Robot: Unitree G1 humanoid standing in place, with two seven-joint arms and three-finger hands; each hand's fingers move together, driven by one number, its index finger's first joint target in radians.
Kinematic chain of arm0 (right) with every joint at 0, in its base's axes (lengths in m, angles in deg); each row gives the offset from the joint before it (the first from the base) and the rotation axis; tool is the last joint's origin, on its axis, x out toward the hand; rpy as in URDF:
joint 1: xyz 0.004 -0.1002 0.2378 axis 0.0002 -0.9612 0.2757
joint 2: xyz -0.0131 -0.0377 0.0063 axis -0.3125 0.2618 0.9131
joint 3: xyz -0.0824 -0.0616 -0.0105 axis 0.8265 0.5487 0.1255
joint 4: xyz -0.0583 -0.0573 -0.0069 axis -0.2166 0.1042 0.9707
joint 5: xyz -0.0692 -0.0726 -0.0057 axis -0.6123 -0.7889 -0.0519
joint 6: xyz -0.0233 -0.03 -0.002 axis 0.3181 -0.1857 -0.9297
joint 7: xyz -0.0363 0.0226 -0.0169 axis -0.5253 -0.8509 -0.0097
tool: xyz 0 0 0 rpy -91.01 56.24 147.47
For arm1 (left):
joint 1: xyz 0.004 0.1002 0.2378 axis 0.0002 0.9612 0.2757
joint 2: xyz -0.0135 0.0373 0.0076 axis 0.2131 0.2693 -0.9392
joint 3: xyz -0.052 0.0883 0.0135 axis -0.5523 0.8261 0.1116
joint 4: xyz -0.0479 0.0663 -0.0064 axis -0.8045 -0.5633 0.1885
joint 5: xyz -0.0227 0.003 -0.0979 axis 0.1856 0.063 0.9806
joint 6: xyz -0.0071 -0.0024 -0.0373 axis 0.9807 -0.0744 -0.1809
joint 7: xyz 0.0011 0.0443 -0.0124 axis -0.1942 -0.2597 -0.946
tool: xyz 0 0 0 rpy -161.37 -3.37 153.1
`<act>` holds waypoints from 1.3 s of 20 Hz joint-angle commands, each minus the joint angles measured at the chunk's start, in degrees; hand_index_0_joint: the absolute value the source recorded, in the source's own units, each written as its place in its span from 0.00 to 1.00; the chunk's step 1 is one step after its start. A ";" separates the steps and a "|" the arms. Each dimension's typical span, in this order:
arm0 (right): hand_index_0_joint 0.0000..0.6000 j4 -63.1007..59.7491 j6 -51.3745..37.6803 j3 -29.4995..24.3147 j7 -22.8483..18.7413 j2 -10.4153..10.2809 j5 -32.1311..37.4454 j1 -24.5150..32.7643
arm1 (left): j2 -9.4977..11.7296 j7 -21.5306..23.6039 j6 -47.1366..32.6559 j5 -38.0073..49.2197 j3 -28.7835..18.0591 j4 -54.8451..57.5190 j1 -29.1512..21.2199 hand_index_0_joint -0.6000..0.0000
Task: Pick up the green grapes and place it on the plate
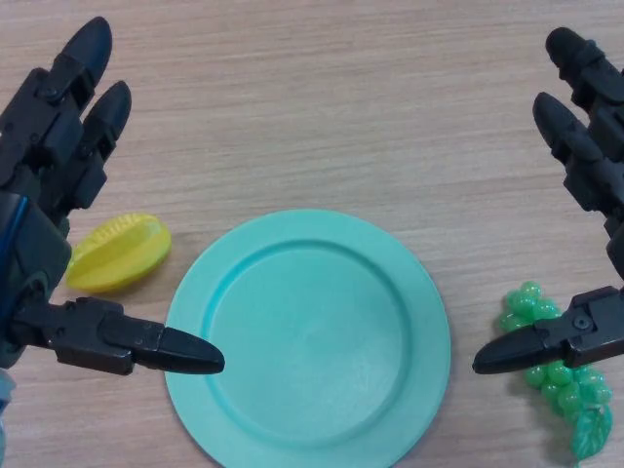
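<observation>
A bunch of green grapes lies on the wooden table at the lower right, partly hidden under my right thumb. A teal plate sits empty in the lower middle. My right hand hovers at the right edge, fingers straight, thumb over the grapes, holding nothing. My left hand is at the left edge, fingers straight, its thumb tip over the plate's left rim, empty.
A yellow star fruit lies on the table left of the plate, between my left fingers and thumb. The wooden table stretches beyond the plate.
</observation>
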 commanded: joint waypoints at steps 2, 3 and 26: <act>0.00 3.78 -8.57 -2.00 -1.07 0.82 -1.59 0.74 | 0.78 -1.03 -6.40 0.96 -2.98 3.83 -0.44 1.00; 0.00 3.99 -8.40 -1.97 -0.93 0.76 -1.88 0.64 | 0.90 -0.98 -6.27 1.13 -3.17 3.82 -0.55 1.00; 0.00 -40.02 -42.83 -1.47 -1.02 0.18 -22.17 -8.03 | -0.74 -2.30 -10.28 -2.42 -1.70 3.59 2.29 1.00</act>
